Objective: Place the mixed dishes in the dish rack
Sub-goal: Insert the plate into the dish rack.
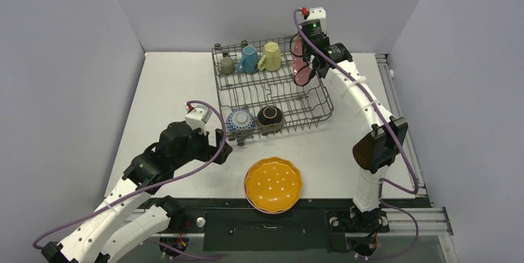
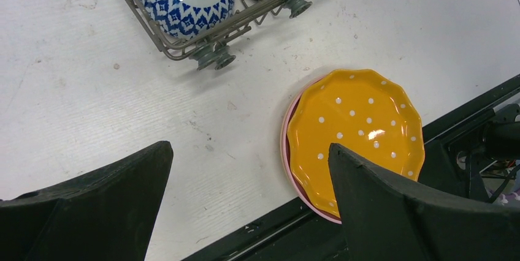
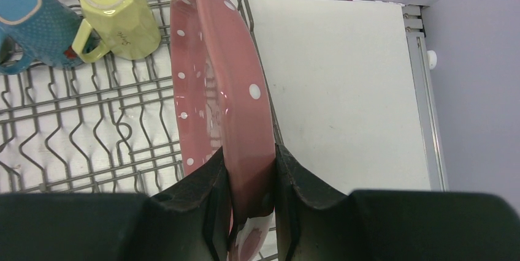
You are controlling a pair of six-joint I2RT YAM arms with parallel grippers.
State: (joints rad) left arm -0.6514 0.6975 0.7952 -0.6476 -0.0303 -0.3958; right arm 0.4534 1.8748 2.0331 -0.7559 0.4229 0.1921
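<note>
White table (image 1: pixel 167 90), scuffed, with grey walls on three sides. On the left, my left arm is folded low over the near-left table. My left gripper (image 2: pixel 248 157) points toward the dish rack (image 1: pixel 284 93), jaws spread wide with nothing between them. The orange dotted plate (image 2: pixel 355 132) lies flat near the front edge, stacked on a pink-rimmed plate (image 2: pixel 286 151), just beyond my left fingertips and untouched.

The rack sits centre-back. A blue-white bowl (image 1: pixel 240 121) and a dark brown bowl (image 1: pixel 270 116) sit upside down at its near edge. A grey-olive mug (image 1: pixel 227 64), blue mug (image 1: pixel 248 59) and yellow mug (image 1: pixel 270 57) stand in the far row.

My right arm stretches forward to the rack's far right corner. My right gripper (image 3: pixel 248 163) is clamped on the rim of the pink dotted plate (image 3: pixel 214 77), which stands on edge at the rack's right side. I can't tell whether it touches the wires.
</note>
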